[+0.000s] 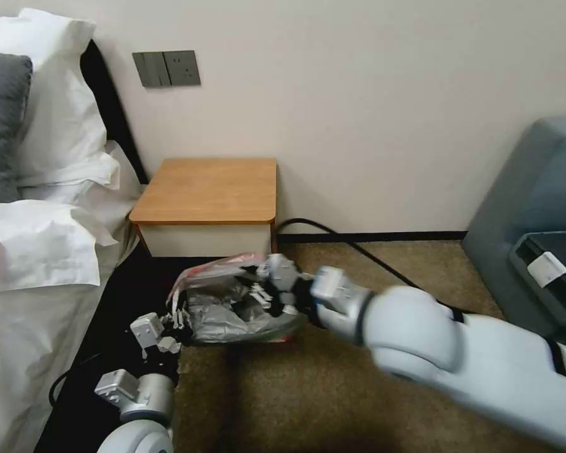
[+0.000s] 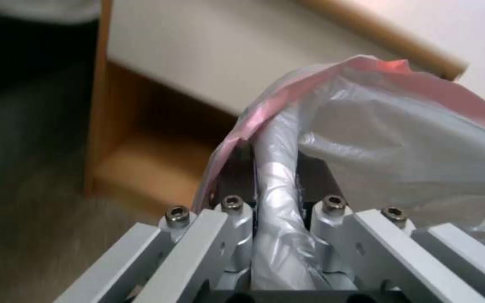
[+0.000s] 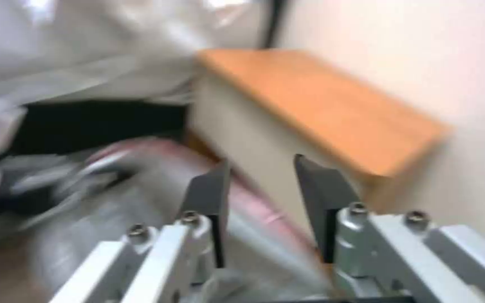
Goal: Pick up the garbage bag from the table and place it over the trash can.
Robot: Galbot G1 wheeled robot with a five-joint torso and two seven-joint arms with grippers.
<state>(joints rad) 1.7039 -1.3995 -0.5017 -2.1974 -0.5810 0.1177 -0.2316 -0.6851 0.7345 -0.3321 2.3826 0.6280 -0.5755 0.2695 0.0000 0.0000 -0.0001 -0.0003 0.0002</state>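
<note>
1. One garbage bag (image 1: pixel 233 302) is in view: crinkled translucent grey plastic with a pinkish-red rim. It hangs stretched between the two tools, above the carpet (image 1: pixel 333 390) and in front of the desk (image 1: pixel 207 189), below the level of the desktop.
2. One desk is in view: orange-brown top, white front, low open shelf (image 2: pixel 147 168). It stands against the wall (image 1: pixel 371 100), just beside the bed (image 1: pixel 38 264).
3. Left tool (image 1: pixel 177 321): positioned at the bag's left edge. In the left wrist view, the left tool (image 2: pixel 279 206) has its fingers pressed onto a bunched strand of the garbage bag (image 2: pixel 366 139), which runs between them.
4. Right tool (image 1: pixel 267 290): positioned at the bag's right side, near the rim. In the right wrist view, the right tool (image 3: pixel 260 185) has its two dark fingers (image 3: pixel 211 191) spread with a clear gap; the garbage bag (image 3: pixel 141 198) lies beyond them, not pinched.
5. Two white pillows (image 1: pixel 56 94) and one grey pillow (image 1: pixel 0 119) rest on the bed
6. One black cable (image 1: pixel 358 248) arches in the air along the right arm
</note>
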